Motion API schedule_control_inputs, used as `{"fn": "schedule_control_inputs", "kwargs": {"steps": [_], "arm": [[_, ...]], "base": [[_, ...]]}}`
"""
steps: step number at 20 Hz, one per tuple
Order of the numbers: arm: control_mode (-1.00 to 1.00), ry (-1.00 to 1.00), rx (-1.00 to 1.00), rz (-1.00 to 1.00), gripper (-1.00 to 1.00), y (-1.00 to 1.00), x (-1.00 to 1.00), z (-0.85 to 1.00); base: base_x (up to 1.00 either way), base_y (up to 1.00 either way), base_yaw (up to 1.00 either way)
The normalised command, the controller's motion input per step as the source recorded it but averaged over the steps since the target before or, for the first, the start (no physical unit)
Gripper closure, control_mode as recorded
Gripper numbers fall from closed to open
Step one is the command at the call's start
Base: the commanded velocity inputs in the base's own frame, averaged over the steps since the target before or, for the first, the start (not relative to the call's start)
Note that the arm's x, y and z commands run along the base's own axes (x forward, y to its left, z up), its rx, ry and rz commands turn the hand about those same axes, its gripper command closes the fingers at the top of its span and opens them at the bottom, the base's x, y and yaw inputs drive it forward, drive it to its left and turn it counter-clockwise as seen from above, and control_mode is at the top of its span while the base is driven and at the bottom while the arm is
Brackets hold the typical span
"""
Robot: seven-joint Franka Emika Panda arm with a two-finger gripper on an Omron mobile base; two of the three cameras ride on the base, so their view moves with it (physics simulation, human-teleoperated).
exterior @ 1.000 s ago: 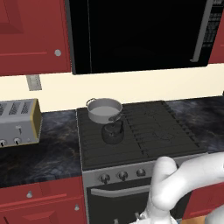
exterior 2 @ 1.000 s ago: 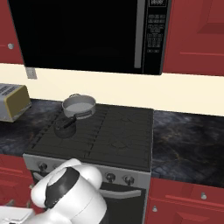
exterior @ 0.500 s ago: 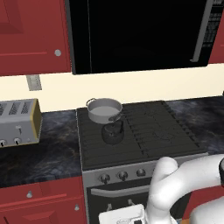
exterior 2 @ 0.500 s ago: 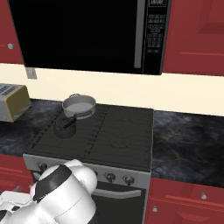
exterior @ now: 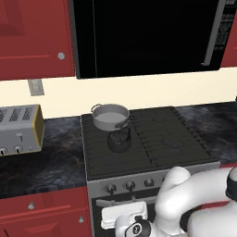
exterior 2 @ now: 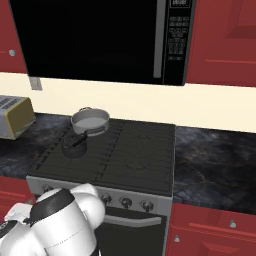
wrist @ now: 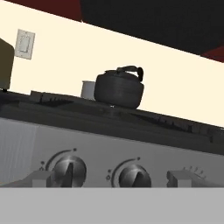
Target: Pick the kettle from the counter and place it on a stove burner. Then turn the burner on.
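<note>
Claw (exterior: 121,216) higher before the stove knobs (wrist: 68,170) than a second ago, spread wide, kettle (exterior: 119,139) unmoved on burner

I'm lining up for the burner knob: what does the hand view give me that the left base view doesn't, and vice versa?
Hand view: the knobs close up with their pointers, and the kettle side-on with its arched handle clear. Left base view: the stove from above, the kettle on the front-left grate just in front of the silver pot, and the toaster. Shared: kettle, pot, knobs.
</note>
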Motion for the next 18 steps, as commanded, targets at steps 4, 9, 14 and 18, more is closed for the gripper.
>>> {"fn": "schedule_control_inputs", "kwargs": {"steps": [4,9,14,18], "arm": [[-1.0,0.0,0.0,-0.05,-1.0,0.09,0.48,0.0],[-1.0,0.0,0.0,-0.01,-1.0,0.18,0.33,-0.04],[-1.0,0.0,0.0,0.0,-1.0,0.05,0.04,0.0],[-1.0,0.0,0.0,0.0,-1.0,0.0,0.01,-0.05]], "base": [[0.0,0.0,0.0],[0.0,0.0,0.0],[0.0,0.0,0.0],[0.0,0.0,0.0]]}}
